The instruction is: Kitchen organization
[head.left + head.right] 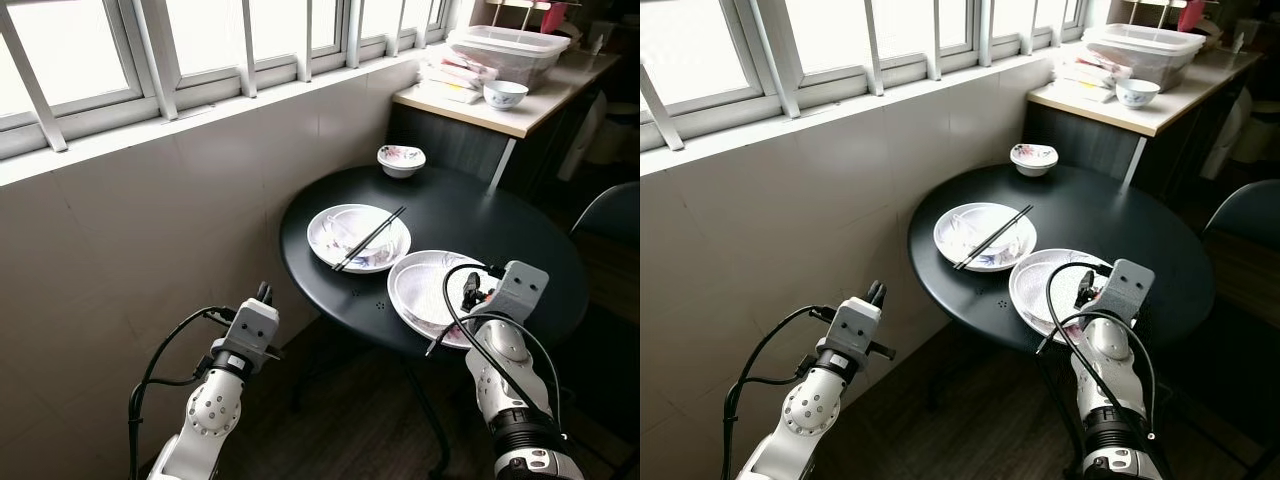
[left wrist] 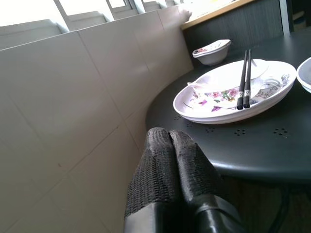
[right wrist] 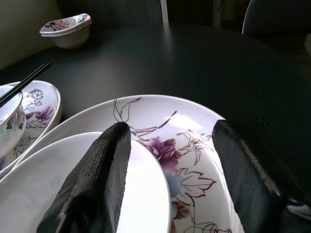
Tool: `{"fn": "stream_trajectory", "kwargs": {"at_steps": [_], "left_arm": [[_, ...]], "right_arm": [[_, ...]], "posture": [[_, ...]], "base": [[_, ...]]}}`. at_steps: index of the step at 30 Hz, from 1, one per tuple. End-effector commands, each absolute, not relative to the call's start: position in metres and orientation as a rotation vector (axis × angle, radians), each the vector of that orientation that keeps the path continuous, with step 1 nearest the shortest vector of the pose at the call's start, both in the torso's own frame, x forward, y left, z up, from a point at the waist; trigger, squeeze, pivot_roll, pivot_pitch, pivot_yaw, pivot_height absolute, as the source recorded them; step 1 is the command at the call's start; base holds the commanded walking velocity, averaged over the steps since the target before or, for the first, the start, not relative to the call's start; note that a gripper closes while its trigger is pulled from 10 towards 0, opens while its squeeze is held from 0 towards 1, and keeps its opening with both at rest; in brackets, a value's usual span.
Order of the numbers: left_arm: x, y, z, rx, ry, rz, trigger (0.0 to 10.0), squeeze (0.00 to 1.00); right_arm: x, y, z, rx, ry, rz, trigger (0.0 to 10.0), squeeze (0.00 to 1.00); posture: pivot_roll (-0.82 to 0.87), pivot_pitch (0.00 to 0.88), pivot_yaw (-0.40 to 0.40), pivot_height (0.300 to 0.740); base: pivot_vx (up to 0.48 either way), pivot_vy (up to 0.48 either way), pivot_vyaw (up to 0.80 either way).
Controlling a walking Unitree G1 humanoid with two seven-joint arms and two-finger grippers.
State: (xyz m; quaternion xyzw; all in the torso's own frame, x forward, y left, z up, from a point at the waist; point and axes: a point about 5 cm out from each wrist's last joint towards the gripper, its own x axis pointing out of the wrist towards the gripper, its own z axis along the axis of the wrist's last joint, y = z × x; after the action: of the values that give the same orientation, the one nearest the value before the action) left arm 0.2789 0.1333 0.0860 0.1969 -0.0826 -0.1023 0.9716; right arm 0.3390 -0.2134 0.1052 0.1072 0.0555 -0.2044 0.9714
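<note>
Hovering my right tool [image 3: 167,160], fingers apart, over the white floral plate [image 3: 194,145] on the round black counter [image 1: 470,215]; left tool [image 2: 172,165] pressed together.

No legible text, labels, brands or numbers anywhere. White floral-patterned plates [image 3: 184,145] carry painted flowers only, no lettering. Packets on the pale countertop [image 1: 455,75] too small to read.

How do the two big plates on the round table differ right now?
The far plate carries black chopsticks laid across it; the near plate has none. The near plate sits at the table's edge under the open right gripper; the far plate sits nearer the wall. Both are white with floral print.
</note>
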Motion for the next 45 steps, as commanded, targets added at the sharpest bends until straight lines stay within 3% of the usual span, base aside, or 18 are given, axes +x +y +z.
{"fn": "stream_trajectory", "kwargs": {"at_steps": [1,14,28,29,30,31,32,33,45], "left_arm": [[0.279,0.132,0.086,0.415,-0.17,-0.216,10.0,0.0],[0.28,0.131,0.084,0.413,-0.163,-0.22,10.0,0.0],[0.281,0.132,0.082,0.41,-0.156,-0.209,10.0,0.0],[0.281,0.132,0.082,0.41,-0.156,-0.209,10.0,0.0],[0.281,0.131,0.082,0.41,-0.157,-0.209,10.0,0.0],[0.281,0.131,0.082,0.41,-0.157,-0.209,10.0,0.0],[0.281,0.131,0.083,0.41,-0.16,-0.208,10.0,0.0],[0.281,0.131,0.083,0.411,-0.161,-0.208,10.0,0.0],[0.282,0.13,0.081,0.42,-0.157,-0.212,10.0,0.0]], "right_arm": [[0.339,-0.213,0.104,0.199,0.133,-0.409,10.0,0.0],[0.337,-0.215,0.089,0.241,0.239,-0.436,10.0,0.0],[0.341,-0.21,0.079,0.451,0.352,-0.405,10.0,0.0],[0.341,-0.209,0.079,0.46,0.357,-0.404,8.4,0.0],[0.341,-0.209,0.078,0.472,0.362,-0.406,4.8,0.0],[0.341,-0.209,0.078,0.472,0.362,-0.406,4.8,0.0],[0.342,-0.21,0.08,0.492,0.351,-0.407,0.5,0.0],[0.343,-0.21,0.082,0.503,0.344,-0.409,0.0,0.0],[0.344,-0.204,0.08,0.675,0.403,-0.424,0.0,0.0]], "posture": [[-0.07,0.0,-0.016,0.74],[-0.07,0.0,-0.016,0.74],[-0.06,0.0,-0.021,0.74],[-0.07,0.0,-0.022,0.74],[-0.06,0.0,-0.022,0.74],[-0.06,0.0,-0.022,0.74],[-0.06,0.0,-0.022,0.74],[-0.06,0.0,-0.022,0.74],[-0.07,0.0,-0.022,0.74]], "base": [[0.0,0.0,0.0],[0.0,0.0,0.0],[0.0,0.0,0.0],[0.0,0.0,0.0],[0.0,0.0,0.0],[0.0,0.0,0.0],[0.0,0.0,0.0],[0.0,0.0,0.0],[0.0,0.0,0.0]]}}
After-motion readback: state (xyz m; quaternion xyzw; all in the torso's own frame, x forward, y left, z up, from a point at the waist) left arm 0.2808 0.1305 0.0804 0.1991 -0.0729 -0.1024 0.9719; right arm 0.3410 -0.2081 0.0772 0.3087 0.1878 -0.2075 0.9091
